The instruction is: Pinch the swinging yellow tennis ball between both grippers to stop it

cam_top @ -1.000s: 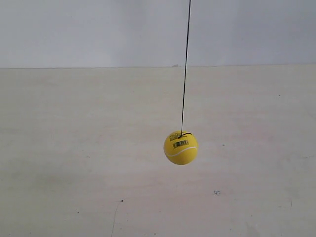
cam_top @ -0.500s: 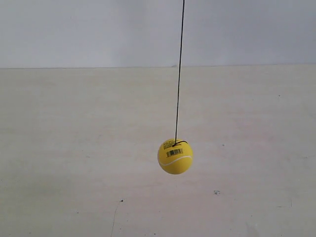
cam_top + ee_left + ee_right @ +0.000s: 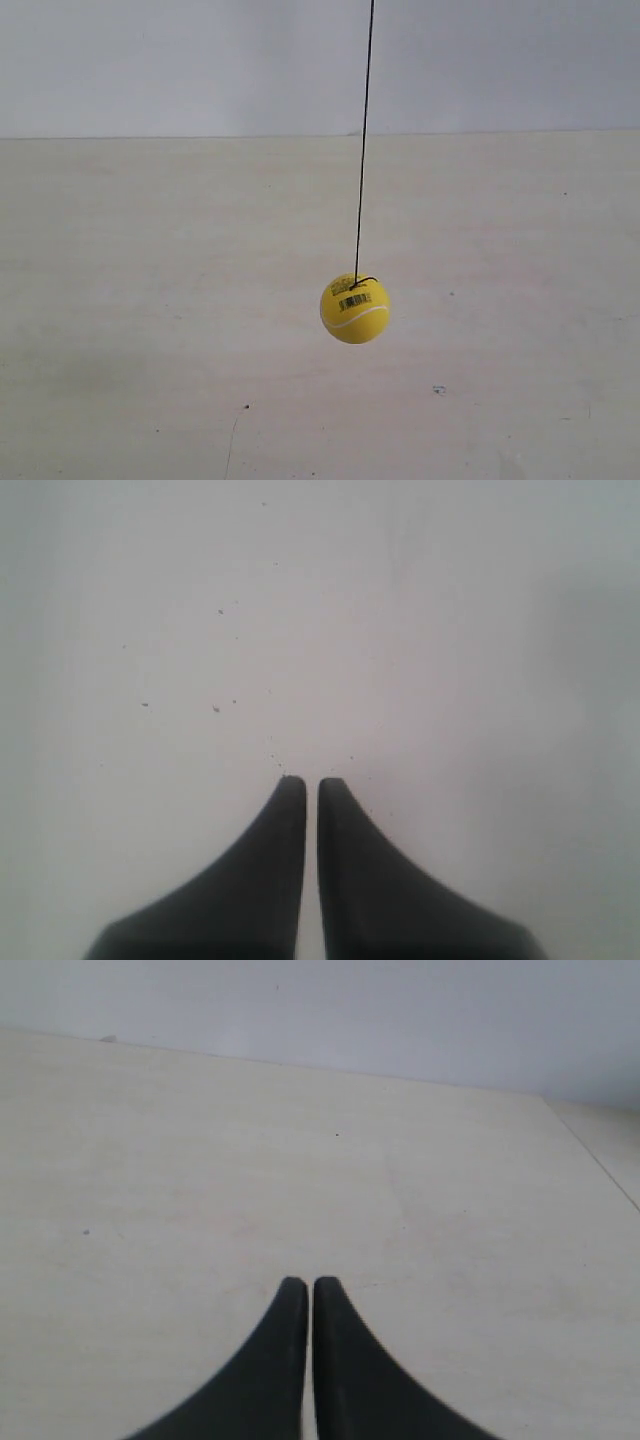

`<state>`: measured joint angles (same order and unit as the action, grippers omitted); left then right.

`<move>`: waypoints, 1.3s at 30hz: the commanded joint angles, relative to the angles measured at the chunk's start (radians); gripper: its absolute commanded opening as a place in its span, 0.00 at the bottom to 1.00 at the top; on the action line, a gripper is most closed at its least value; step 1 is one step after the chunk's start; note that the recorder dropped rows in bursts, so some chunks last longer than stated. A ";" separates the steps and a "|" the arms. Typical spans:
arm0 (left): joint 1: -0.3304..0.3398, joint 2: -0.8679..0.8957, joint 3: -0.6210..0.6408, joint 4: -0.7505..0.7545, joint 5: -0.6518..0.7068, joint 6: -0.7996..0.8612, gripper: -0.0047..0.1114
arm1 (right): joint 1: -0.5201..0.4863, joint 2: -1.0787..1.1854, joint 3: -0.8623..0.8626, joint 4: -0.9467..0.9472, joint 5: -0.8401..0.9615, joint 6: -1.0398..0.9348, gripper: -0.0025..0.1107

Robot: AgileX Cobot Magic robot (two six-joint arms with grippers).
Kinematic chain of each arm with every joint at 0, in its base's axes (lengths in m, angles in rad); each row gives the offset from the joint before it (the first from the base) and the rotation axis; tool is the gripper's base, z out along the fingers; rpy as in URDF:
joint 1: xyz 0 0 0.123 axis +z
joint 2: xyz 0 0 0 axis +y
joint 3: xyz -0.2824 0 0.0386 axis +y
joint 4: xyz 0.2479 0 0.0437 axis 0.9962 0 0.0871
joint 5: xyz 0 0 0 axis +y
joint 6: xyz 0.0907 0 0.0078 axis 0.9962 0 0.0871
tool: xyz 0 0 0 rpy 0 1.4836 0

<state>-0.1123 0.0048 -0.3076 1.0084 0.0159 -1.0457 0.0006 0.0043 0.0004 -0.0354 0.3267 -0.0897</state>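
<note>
Hanging on a thin black string [image 3: 362,150], the yellow tennis ball [image 3: 355,309] sits in mid-air above the pale desk [image 3: 150,320], touching nothing but its tether! The string is not quite plumb: its upper end leans further toward the exterior view's right than the knot on top of the ball. You can read the ball from here, folks: a black barcode print [image 3: 354,300] just under the knot and a white seam [image 3: 356,318] curving below that. Behind it, the desk runs back to a plain white wall [image 3: 150,60].

Now the left pincer [image 3: 302,780]: its two dark fingers [image 3: 250,880] are drawn in almost tip to tip, with only a hairline of light between them, and they have hold of nothing. Ahead of the tips lies a pale surface peppered with tiny dark specks [image 3: 215,708].

Over to the right pincer [image 3: 303,1282]: same story, fingers pressed close with the thinnest slit between, gripping nothing at all. Beyond its tips the desk stretches away to the wall, and a joint line [image 3: 595,1155] runs off to one side.

And the ball, measured from either pincer? It lies outside what both wrist cameras see ahead of the tips, so I cannot tell on which side of either pincer it hangs.
</note>
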 commanded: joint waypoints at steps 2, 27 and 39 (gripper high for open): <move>0.002 -0.004 0.088 -0.144 -0.016 0.145 0.08 | -0.001 -0.004 0.000 -0.001 -0.004 0.003 0.02; 0.236 -0.005 0.308 -0.995 0.261 1.121 0.08 | -0.001 -0.004 0.000 -0.001 -0.005 0.003 0.02; 0.131 -0.005 0.308 -1.018 0.269 1.121 0.08 | -0.001 -0.004 0.000 -0.001 -0.005 0.003 0.02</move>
<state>0.0343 0.0022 -0.0033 0.0000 0.2629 0.0701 0.0006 0.0043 0.0004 -0.0354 0.3267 -0.0897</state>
